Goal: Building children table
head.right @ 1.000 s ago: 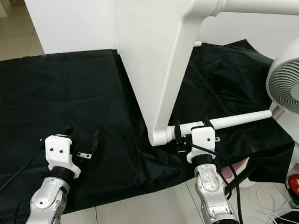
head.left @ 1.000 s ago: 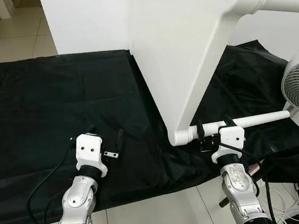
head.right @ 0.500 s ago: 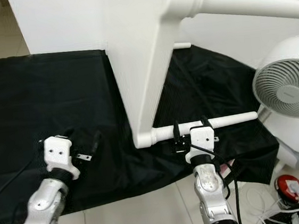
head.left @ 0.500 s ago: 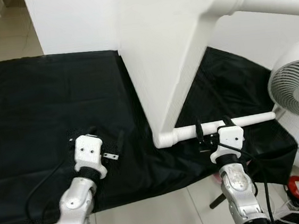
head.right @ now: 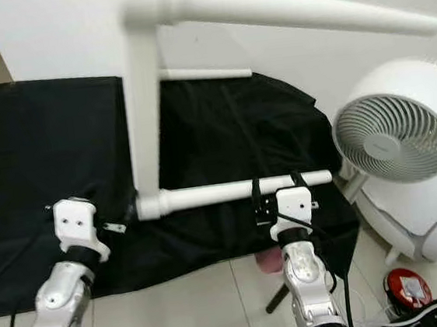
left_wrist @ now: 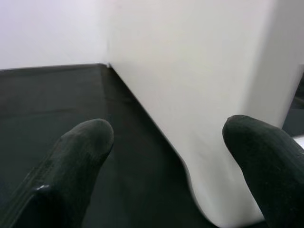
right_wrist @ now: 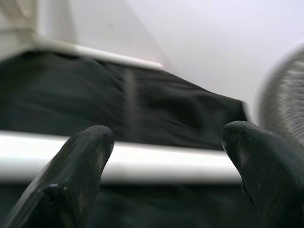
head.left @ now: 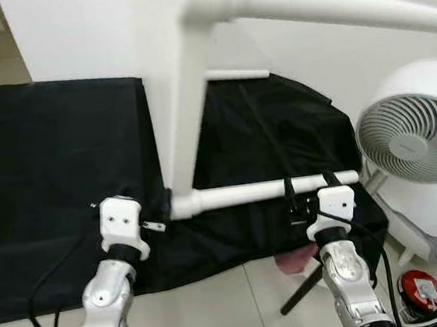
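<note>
White wooden tabletop panel (head.left: 171, 98), on edge upon black cloth (head.left: 45, 150), now seen edge-on against a second ago: view swung round.

Right gripper (head.left: 308, 193), fingers apart, reaches across lower white round leg (head.left: 268, 190).

Left gripper (left_wrist: 166, 156), spread, beside panel corner; nothing held.

Assembly judged unfinished.

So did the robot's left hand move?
Yes. The left gripper moved to the robot's right, toward the white table: before, a wide strip of black cloth lay between; now its fingers are at the table's lower corner.
</note>
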{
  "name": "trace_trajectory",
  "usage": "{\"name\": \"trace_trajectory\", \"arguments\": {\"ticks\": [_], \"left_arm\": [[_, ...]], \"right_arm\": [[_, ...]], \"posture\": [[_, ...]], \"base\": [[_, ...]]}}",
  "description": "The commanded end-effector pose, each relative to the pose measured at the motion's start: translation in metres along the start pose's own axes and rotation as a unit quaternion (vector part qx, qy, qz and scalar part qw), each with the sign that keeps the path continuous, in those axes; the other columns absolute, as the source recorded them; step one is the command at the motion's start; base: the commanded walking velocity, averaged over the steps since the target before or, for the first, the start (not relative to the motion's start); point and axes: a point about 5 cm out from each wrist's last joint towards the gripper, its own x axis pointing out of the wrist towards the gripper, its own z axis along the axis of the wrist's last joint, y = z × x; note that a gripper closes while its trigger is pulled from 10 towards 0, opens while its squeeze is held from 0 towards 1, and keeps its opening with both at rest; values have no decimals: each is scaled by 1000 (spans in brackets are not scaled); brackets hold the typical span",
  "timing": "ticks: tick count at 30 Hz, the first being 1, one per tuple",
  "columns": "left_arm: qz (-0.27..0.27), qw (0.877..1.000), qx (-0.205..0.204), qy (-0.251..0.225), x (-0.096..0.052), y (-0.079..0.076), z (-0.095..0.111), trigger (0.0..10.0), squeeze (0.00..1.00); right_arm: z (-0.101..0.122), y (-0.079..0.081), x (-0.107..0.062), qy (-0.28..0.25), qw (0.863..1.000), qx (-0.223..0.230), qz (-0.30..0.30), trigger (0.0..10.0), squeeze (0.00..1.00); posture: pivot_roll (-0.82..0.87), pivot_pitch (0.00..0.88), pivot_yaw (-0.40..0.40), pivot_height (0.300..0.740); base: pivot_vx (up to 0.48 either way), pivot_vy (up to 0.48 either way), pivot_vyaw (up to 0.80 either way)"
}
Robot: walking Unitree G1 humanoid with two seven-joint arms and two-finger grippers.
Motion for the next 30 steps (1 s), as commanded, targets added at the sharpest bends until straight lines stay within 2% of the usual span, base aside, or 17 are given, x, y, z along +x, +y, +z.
{"name": "trace_trajectory", "arguments": {"ticks": [1, 11, 17, 23, 28, 30], "left_arm": [[-20, 1000, -14, -2, 0, -12, 2, 10000, 0], [-26, 1000, -8, -3, -1, -15, 4, 10000, 0], [-8, 1000, -3, 19, 2, -13, 2, 10000, 0], [-8, 1000, 3, 16, 1, -15, 5, 10000, 0], [-17, 999, -27, 11, 1, -15, 6, 10000, 0], [-17, 999, -27, 11, 1, -15, 6, 10000, 0]], "right_arm": [[0, -5, 1, 3, 1000, -7, -4, 10000, 0], [-1, -2, 1, 4, 1000, -6, 5, 10000, 0], [2, 2, 2, -1, 1000, 2, 21, 10000, 0], [4, 4, 3, -4, 999, 7, 33, 10000, 0], [4, 6, 3, -5, 999, 0, 42, 10000, 0], [4, 6, 3, -5, 999, 0, 42, 10000, 0]], "posture": [[35, 6, -81, 740], [38, 0, -83, 740], [39, 0, -75, 740], [42, 0, -75, 740], [44, 0, -77, 740], [44, 0, -77, 740]], "base": [[0, 0, 0], [0, 0, 0], [0, 0, 0], [0, 0, 0], [0, 0, 0], [0, 0, 0]]}}
